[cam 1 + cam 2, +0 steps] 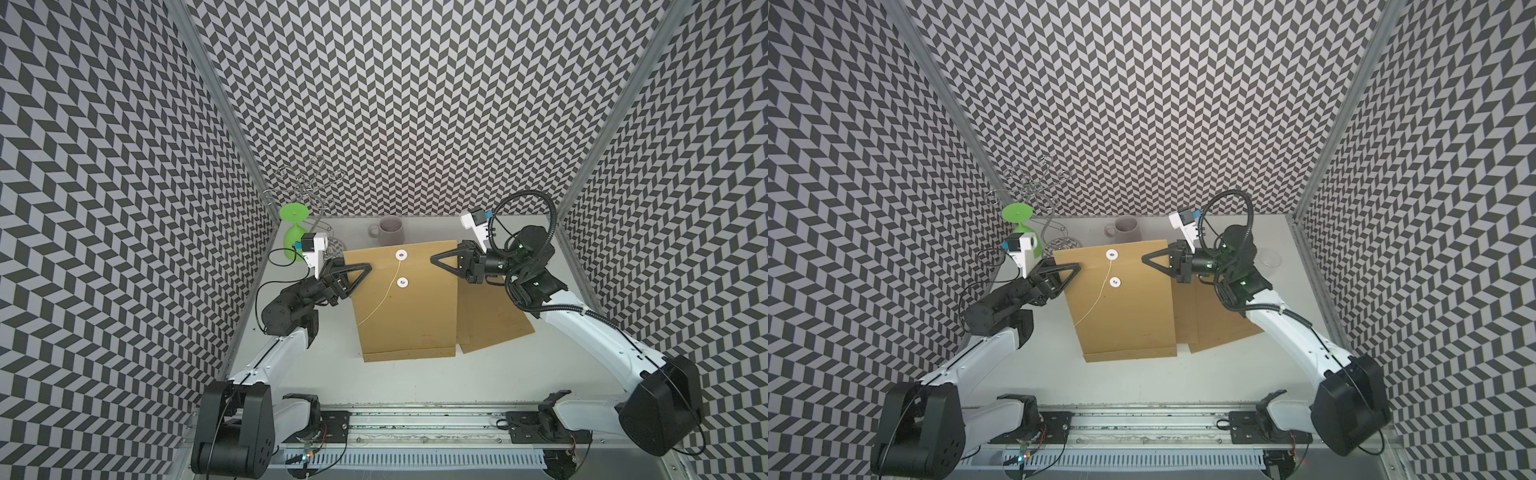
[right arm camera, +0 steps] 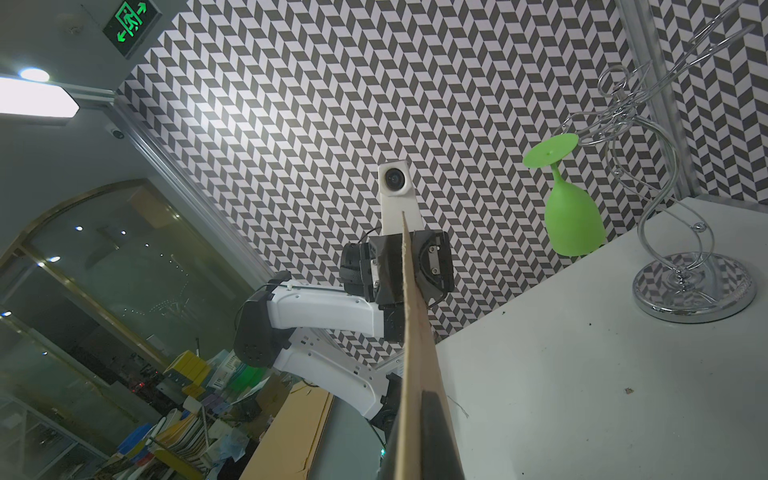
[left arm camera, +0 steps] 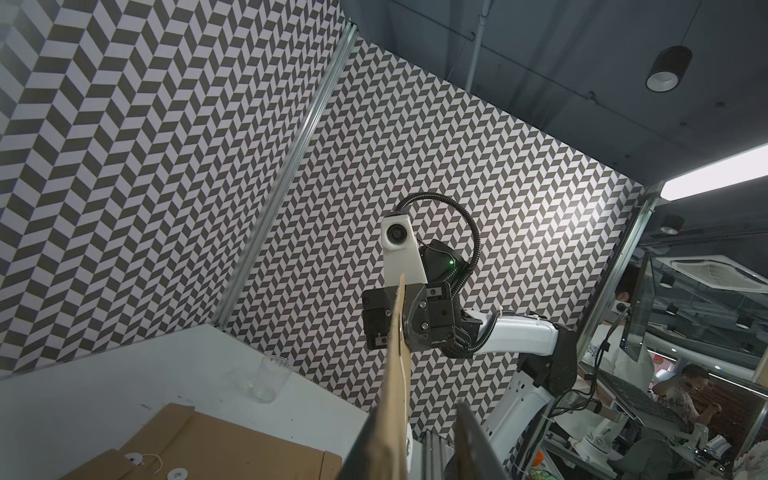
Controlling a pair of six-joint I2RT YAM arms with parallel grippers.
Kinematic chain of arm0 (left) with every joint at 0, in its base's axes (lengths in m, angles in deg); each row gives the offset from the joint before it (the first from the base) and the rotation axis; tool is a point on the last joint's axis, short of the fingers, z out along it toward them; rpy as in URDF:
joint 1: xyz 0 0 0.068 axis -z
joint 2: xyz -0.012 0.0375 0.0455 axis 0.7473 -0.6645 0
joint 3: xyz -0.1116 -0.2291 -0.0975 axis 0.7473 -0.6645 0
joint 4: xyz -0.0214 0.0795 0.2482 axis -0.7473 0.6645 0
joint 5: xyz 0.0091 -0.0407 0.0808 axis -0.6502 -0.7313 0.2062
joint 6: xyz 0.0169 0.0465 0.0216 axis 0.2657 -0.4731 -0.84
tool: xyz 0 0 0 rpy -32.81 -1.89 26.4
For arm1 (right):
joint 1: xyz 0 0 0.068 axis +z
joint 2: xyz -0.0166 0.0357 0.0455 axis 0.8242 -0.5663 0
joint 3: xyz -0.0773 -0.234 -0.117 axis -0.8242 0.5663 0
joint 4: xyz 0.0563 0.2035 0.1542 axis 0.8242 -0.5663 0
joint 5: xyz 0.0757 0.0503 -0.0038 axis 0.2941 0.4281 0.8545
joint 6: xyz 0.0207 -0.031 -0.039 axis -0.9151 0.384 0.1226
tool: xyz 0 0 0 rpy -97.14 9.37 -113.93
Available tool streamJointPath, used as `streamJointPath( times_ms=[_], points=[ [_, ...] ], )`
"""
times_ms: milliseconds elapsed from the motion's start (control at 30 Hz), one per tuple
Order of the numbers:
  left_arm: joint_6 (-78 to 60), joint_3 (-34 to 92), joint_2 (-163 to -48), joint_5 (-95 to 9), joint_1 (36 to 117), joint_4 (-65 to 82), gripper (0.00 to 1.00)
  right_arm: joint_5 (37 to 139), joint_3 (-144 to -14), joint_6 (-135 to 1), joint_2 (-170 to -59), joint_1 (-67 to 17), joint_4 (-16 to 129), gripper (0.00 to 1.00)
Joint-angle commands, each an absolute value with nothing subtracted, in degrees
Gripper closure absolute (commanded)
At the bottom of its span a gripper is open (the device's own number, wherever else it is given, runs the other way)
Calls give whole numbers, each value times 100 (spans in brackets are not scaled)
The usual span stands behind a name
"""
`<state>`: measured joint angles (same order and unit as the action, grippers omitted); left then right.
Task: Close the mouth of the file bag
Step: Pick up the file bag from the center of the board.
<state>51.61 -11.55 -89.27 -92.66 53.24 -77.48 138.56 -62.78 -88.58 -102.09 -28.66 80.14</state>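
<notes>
The step in hand looks to be taking the mouth end of the file bag [image 1: 407, 316] by both sides, so the mouth can be pressed flat and the cord wound. On the left, the left gripper [image 1: 369, 265] straddles the bag's left edge near the far end, but its fingers [image 3: 361, 449] stand partly apart. In the left wrist view one lies against the paper and the other shows a gap, so it should close fully before anything is pulled. In the middle of the table [image 1: 316, 365] the bag has its mouth toward the far wall. The upper disc [image 1: 401, 254] and lower disc [image 1: 402, 282] sit near each other, and the string [image 1: 384, 297] runs loose toward the near left — best kept clear of both jaws. On the right, the right gripper [image 1: 432, 259] is clamped on the bag's right edge. Both arms should move together and level, since thin paper likely creases if one side leads. Hard to make out: at far left the wire rack [image 1: 305, 191] almost vanishes against the patterned wall [image 1: 415, 104] behind the green glass [image 1: 291, 243]. Whether the mouth already lies shut cannot be told from above. A second file bag [image 1: 494, 320] is partly covered by the first and by the right arm [image 1: 582, 316], and the clear cup [image 1: 1268, 259] at far right is faint.
</notes>
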Motion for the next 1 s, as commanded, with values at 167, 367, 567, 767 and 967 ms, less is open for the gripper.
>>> streamJointPath(
  times_ms=[167, 367, 567, 767, 967],
  points=[
    [4606, -1184, -8807, -9255, 5557, -7241, 77, 13980, -6397, -9181, -10302, -2774, 8682, 100],
    [4583, -1168, -8885, -9189, 5563, -7264, 94, 14018, -6426, -9212, -10330, -2779, 8734, 100],
    [4934, -1103, -8945, -9178, 5563, -7663, 88, 13998, -6426, -9201, -10313, -2791, 8697, 100],
    [5467, -1455, -8962, -9153, 5548, -8549, 55, 14038, -6474, -9303, -10306, -2839, 8726, 100],
    [5887, -1693, -9012, -9322, 5535, -9374, 49, 14189, -6516, -9562, -10319, -2936, 8894, 100]
  ],
)
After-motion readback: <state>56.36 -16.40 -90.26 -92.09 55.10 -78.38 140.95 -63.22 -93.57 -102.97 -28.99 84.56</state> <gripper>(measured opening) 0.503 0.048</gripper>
